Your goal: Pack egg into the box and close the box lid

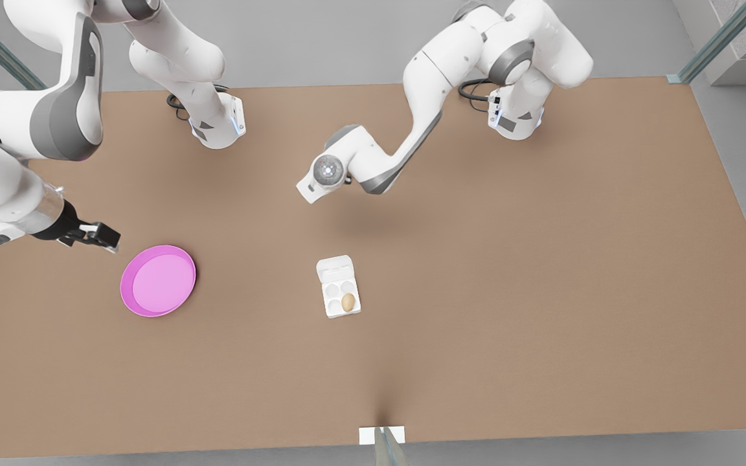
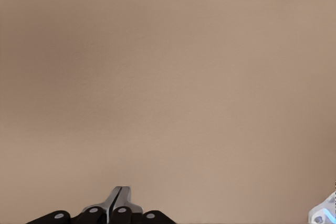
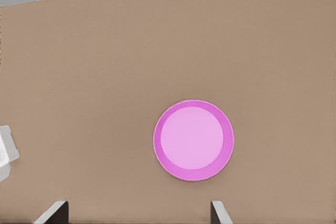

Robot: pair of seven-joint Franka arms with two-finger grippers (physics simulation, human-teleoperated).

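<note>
Resting in near cup of box (image 1: 339, 287), egg (image 1: 348, 301); box lid (image 1: 335, 268) open. Right gripper (image 3: 139, 213) wide near pink plate (image 3: 193, 140), left gripper (image 2: 116, 203) pinched empty; carton could be shoved if lid struck off-centre.

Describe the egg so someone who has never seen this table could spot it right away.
Start at the brown table and find the small white rectangular egg carton near its middle, to the front view's right of the round pink plate. The small tan-brown oval egg sits in one of its four round cups, the only filled one.
</note>
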